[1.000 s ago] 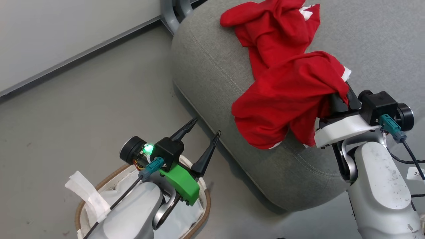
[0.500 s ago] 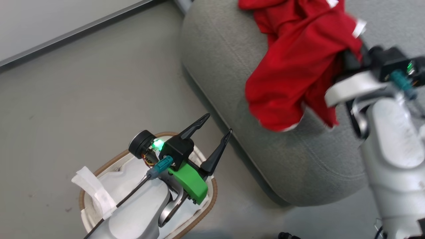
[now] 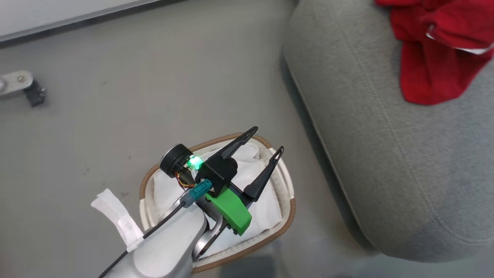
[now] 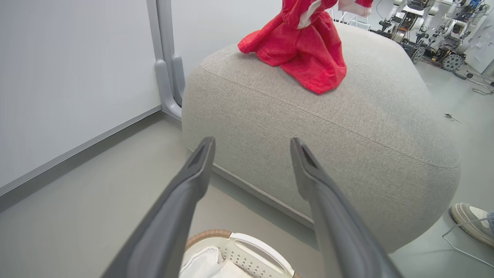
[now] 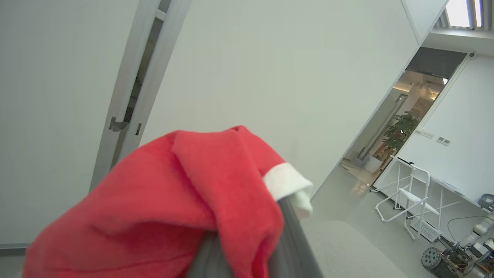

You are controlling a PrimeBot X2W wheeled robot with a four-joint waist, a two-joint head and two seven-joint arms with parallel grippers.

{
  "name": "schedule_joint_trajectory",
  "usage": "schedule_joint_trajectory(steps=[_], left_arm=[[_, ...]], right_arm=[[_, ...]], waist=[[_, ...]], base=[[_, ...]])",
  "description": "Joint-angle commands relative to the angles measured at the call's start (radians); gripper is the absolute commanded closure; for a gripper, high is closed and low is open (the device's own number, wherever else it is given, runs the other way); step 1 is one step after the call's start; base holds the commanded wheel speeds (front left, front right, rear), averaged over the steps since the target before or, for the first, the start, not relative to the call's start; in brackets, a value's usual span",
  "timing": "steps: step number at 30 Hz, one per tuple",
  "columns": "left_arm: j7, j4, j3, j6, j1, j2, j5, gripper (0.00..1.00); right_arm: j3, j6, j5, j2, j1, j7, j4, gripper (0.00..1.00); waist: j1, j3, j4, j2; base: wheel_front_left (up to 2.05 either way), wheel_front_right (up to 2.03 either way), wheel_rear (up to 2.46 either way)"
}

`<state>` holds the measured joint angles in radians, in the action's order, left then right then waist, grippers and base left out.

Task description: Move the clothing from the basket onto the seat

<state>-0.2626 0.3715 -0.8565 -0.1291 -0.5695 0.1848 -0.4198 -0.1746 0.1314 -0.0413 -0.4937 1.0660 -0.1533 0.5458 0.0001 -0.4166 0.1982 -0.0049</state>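
Observation:
The cream basket (image 3: 287, 185) with a brown rim stands on the floor at the foot of the grey seat (image 3: 386, 154); inside it shows just the white liner (image 3: 262, 210). My left gripper (image 3: 268, 139) hovers open and empty over the basket, also seen as left gripper (image 4: 252, 141) pointing at the seat (image 4: 328, 127). Red clothing (image 3: 432, 73) lies on top of the seat. In the left wrist view the clothing (image 4: 305, 54) is pulled up into a peak. My right gripper (image 5: 251, 239) is raised with a red, white-cuffed garment (image 5: 173, 200) draped over its fingers (image 5: 295, 239); the tips are hidden.
A metal bracket with a dark caster (image 3: 21, 87) lies on the floor at the left. A grey post (image 4: 166, 77) stands against the wall behind the seat. A person's shoe (image 4: 471, 222) is beside the seat. A white folding chair (image 5: 409, 197) stands farther off.
The head camera has swung, so the picture has shifted. My right arm with the red garment has left the head view toward the upper right. The left gripper stays open over the basket.

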Motion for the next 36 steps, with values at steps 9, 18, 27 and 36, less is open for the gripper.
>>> schedule_joint_trajectory(steps=[9, 18, 27, 36], left_arm=[[-0.003, -0.016, 0.005, 0.000, -0.034, 0.024, 0.013, 0.00], [0.001, -0.011, 0.011, 0.008, -0.040, 0.049, 0.000, 0.00], [0.003, -0.007, 0.023, 0.019, -0.026, 0.066, -0.022, 0.00], [-0.003, -0.003, 0.062, 0.032, 0.003, 0.063, -0.049, 0.00]], right_arm=[[-0.067, -0.001, -0.056, -0.063, -0.121, -0.015, 0.183, 1.00], [-0.101, -0.001, -0.078, 0.015, -0.174, -0.080, 0.272, 0.33], [-0.044, -0.001, -0.105, 0.068, -0.226, -0.106, 0.276, 0.00], [0.033, -0.001, -0.052, 0.105, -0.325, -0.112, 0.202, 0.00]], waist=[[-0.0001, -0.118, -0.103, 0.0049], [-0.0001, -0.122, -0.044, 0.0049], [-0.0001, -0.077, 0.036, 0.0049], [-0.0001, 0.018, 0.090, 0.0049]], base=[[0.00, 0.00, 0.00], [0.00, 0.00, 0.00], [0.00, 0.00, 0.00], [0.00, 0.00, 0.00]])
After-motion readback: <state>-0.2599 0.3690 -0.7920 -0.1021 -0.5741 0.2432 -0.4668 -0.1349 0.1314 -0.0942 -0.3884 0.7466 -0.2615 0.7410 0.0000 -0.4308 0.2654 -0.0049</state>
